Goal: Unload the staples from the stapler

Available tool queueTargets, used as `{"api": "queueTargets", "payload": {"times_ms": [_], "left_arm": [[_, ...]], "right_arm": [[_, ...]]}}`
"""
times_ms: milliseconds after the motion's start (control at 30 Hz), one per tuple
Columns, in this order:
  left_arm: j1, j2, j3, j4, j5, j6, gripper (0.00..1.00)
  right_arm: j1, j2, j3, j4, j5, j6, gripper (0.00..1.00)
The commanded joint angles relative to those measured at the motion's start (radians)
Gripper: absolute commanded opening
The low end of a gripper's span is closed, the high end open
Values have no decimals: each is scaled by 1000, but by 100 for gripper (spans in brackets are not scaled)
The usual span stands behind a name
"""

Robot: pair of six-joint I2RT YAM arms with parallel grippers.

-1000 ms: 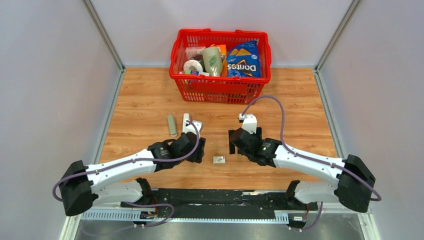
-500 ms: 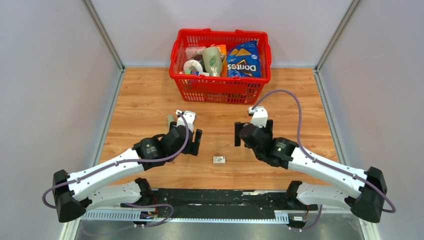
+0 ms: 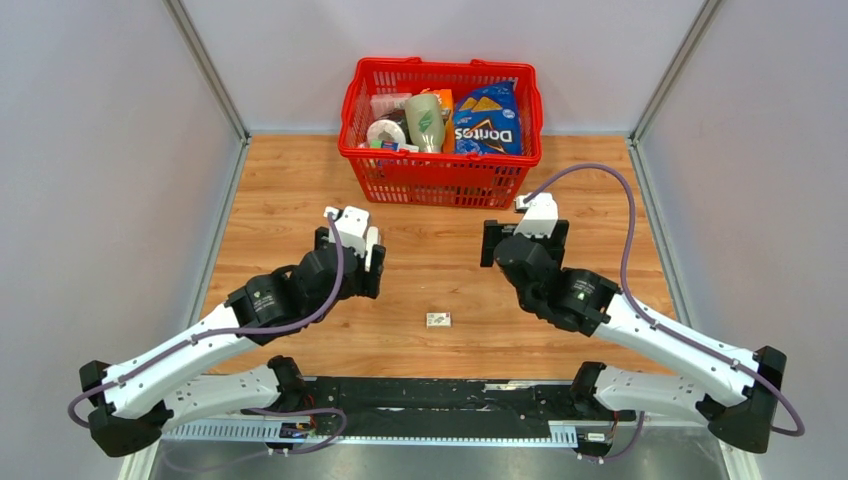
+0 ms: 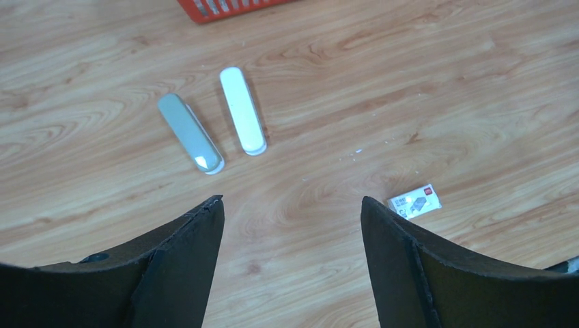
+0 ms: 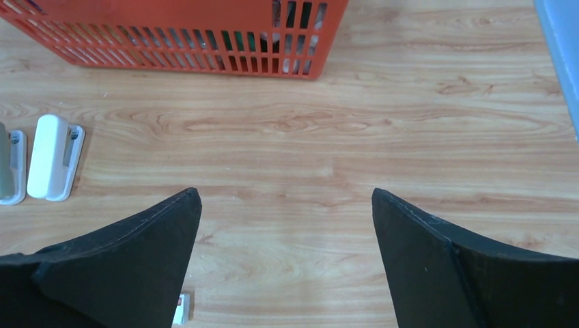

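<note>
In the left wrist view a grey-green stapler (image 4: 191,133) and a white stapler (image 4: 242,119) lie side by side on the wood table. A small white staple box (image 4: 414,201) lies to their right. My left gripper (image 4: 291,199) is open and empty, raised above the table, near the staplers. In the top view my left gripper (image 3: 350,262) hides the grey-green stapler and part of the white one, and the staple box (image 3: 438,320) lies between the arms. My right gripper (image 3: 520,242) is open and empty, raised to the right. The right wrist view shows that gripper (image 5: 287,191), the white stapler (image 5: 54,166) and the box (image 5: 181,309).
A red basket (image 3: 440,157) filled with groceries stands at the back centre of the table; its wall also shows in the right wrist view (image 5: 171,34). Grey walls close the table on the left, right and back.
Both arms have risen and swung away from the staple box toward the far side. My left gripper now covers the grey-green stapler and part of the white one in the top view. Both grippers stay open.
</note>
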Motion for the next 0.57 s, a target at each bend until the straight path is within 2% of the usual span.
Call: {"api": "queueTargets", "payload": {"times_ms": [0,233,533], "left_arm": [[-3,-33,52,-42,-56,55,81],[-5,-75,80,-47,-94,108,81],[-3,-82,106,-38,-111,164,81]], "right_arm": [[-3,27,70,32,94,-42,100],[-4,48,142,23,148,-57,100],[-3,21,126,106,120,-160,100]]}}
